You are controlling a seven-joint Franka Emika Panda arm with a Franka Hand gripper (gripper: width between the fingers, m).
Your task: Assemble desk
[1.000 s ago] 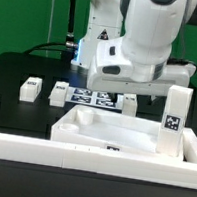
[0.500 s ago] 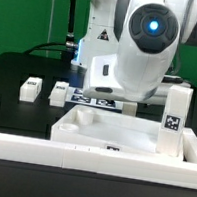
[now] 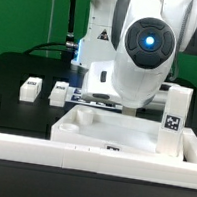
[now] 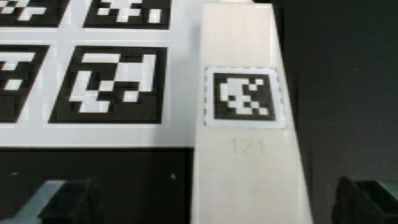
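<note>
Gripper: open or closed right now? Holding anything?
Gripper: open, holding nothing; it straddles a white desk leg lying on the table, with a gap on each side.

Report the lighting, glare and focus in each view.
Exterior view: evenly lit and sharp; the arm carries a glaring blue lamp and hides much behind it. Wrist view: soft overall; the leg and its tag are slightly blurred, the marker board greyish; on the gripper, the fingertips are dark and out of focus.
</note>
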